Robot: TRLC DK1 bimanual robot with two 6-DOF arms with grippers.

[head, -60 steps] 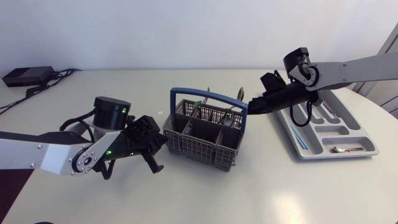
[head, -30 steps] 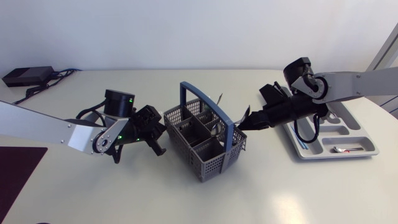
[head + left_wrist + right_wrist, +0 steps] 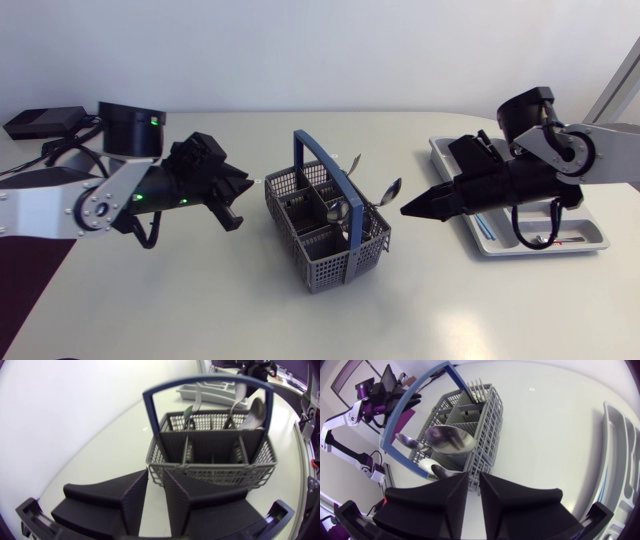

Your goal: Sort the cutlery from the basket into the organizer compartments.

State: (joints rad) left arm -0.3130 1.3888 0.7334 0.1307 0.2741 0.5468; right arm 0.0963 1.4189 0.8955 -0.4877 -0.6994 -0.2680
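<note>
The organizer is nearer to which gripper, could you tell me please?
Right. The right gripper lies just beside the organizer, toward the basket; the left gripper is beyond the basket.

**Robotics lab set up for a kitchen chore**
A left arm [image 3: 60,205] and right arm [image 3: 605,152] of silver-grey links flank a pale desk [image 3: 200,310] staged with a grey cutlery basket [image 3: 325,255] and organizer tray [image 3: 545,250]. A black electronics box [image 3: 42,121] with trailing cables sits at one corner.

Both arms extended inward, end effectors pointing at each other.
Left arm [image 3: 70,205] comes in from the left side, left end effector [image 3: 232,200] angled down, fingers drawn together; right arm [image 3: 610,160] comes in from the right, right end effector [image 3: 412,209] likewise closed to a wedge.
</note>
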